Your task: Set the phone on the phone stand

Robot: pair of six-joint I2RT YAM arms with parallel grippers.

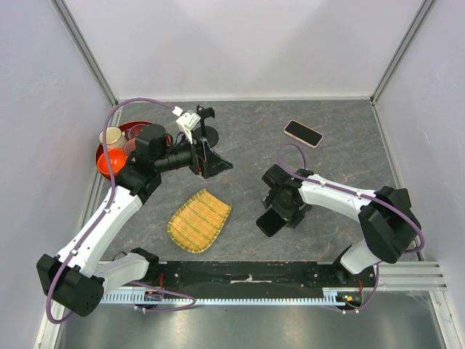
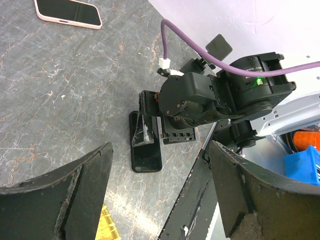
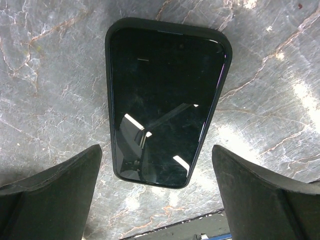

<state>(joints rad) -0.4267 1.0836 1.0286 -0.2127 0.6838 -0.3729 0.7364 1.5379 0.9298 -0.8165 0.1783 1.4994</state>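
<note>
The pink-rimmed phone point(image 1: 303, 133) lies flat, screen up, at the back right of the table; it also shows at the top left of the left wrist view point(image 2: 67, 11). The phone stand point(image 1: 206, 125) stands upright at the back centre, just behind my left gripper point(image 1: 216, 164), which is open and empty point(image 2: 160, 200). My right gripper point(image 1: 280, 212) is open and hovers over an all-black phone point(image 3: 165, 100), one finger on each side of it and neither touching. The pink phone lies well behind the right arm.
A yellow woven mat point(image 1: 200, 219) lies in front of the left gripper. Red bowls with a cup point(image 1: 120, 145) sit at the left wall. The all-black phone point(image 1: 270, 223) lies near the black front rail point(image 1: 247, 273).
</note>
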